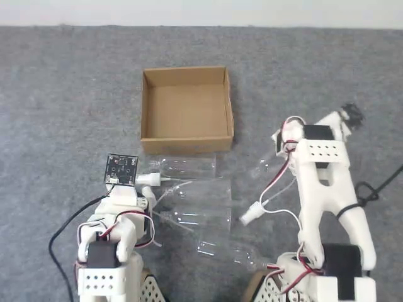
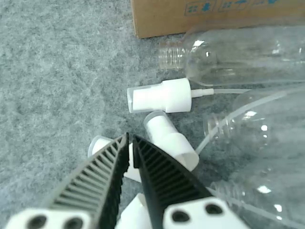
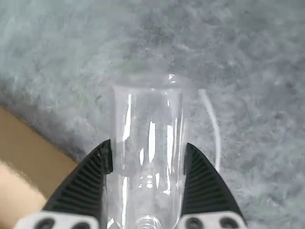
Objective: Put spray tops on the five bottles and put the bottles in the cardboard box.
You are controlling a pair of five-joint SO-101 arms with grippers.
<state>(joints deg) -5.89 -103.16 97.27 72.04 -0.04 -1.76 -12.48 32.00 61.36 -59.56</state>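
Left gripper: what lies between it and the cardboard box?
In the left wrist view, white spray tops lie just past the gripper, then an uncapped bottle beside the box.

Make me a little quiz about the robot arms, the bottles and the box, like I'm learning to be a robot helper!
1. Fill in: the left gripper, right by the white plastic spray tops, is ____ (open or shut).
2. What does the right gripper hold? A) a white spray top B) a clear plastic bottle C) nothing
3. True or false: the brown cardboard box already has a bottle inside.
Key: 1 shut; 2 B; 3 false.
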